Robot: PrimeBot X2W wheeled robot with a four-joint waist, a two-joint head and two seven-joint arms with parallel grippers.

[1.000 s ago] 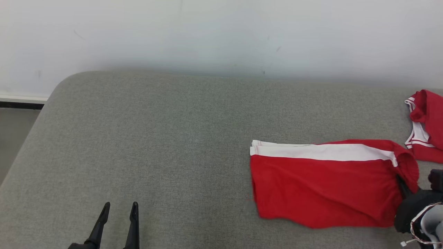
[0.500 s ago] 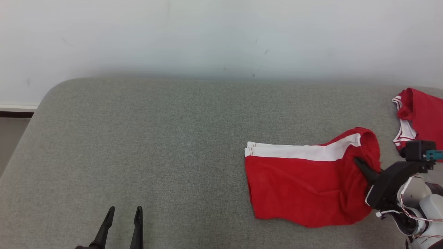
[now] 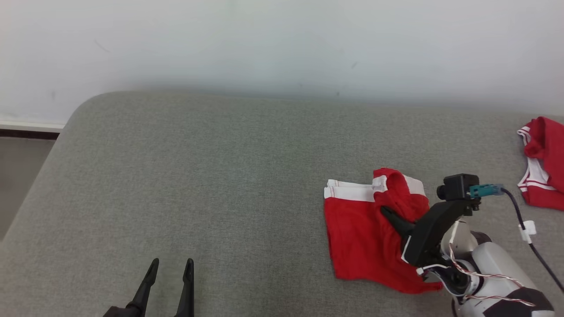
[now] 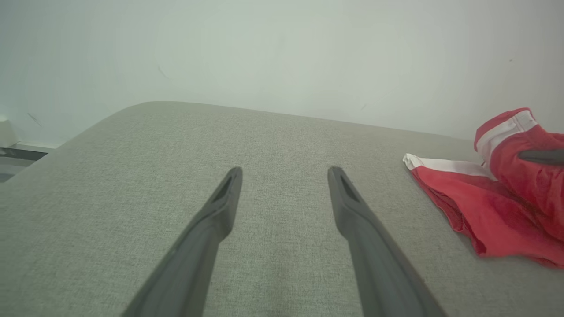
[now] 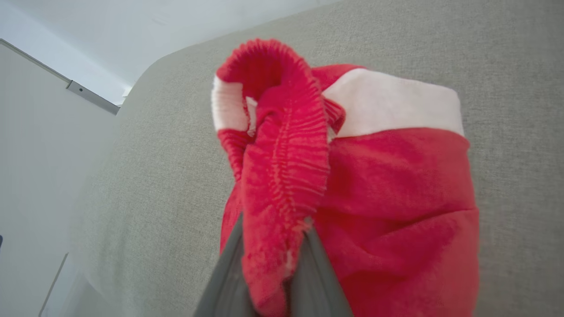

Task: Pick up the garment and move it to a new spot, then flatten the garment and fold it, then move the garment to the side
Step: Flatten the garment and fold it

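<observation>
Red shorts with a white side stripe [image 3: 361,233] lie on the grey cushion at the right. My right gripper [image 3: 385,212] is shut on their ribbed waistband [image 5: 282,176], which is lifted and doubled back over the leg part; the hem end [image 3: 335,190] rests flat. In the right wrist view the waistband is pinched between my fingers [image 5: 304,281]. The shorts [image 4: 489,207] also show at the right of the left wrist view. My left gripper [image 3: 169,266] sits open near the front edge at lower left, far from the shorts, with nothing between its fingers [image 4: 220,207].
A second red and white garment [image 3: 544,163] lies crumpled at the far right edge. The grey cushion [image 3: 198,176] has a rounded left corner, with floor beyond it. A white wall rises behind. My right arm's cable [image 3: 524,224] trails to the right.
My right gripper has carried the waistband up and to the left, folding the shorts over themselves. The head camera has shifted slightly. My left gripper has stayed in place.
</observation>
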